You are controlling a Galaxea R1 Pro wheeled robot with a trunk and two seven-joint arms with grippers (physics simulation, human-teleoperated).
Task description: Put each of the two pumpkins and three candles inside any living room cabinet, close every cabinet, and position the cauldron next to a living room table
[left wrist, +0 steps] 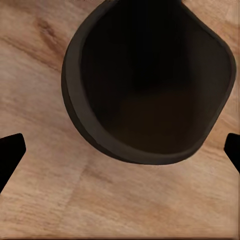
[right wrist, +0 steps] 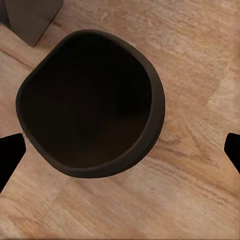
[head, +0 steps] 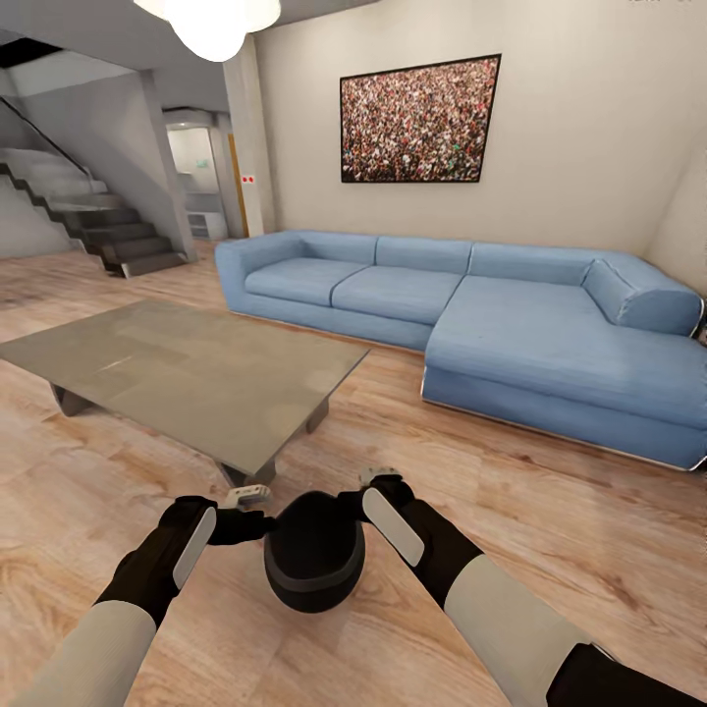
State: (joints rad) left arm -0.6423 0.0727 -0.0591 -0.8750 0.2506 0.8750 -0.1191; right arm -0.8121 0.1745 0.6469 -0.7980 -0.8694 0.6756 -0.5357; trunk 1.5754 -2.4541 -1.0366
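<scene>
I have the black cauldron point(head: 314, 552) between my 2 arms, just off the glass table's point(head: 187, 378) near corner, with the left gripper point(left wrist: 120, 155) and right gripper point(right wrist: 120, 155) both spread wide, clasping nothing.

My head camera looks forward and down from above, taking in the near floor point(head: 550, 530), the table point(head: 187, 373) at left and the far sofa point(head: 511, 324). Both wrist cameras look closely down into the cauldron point(left wrist: 150, 90), which all three views share.
</scene>
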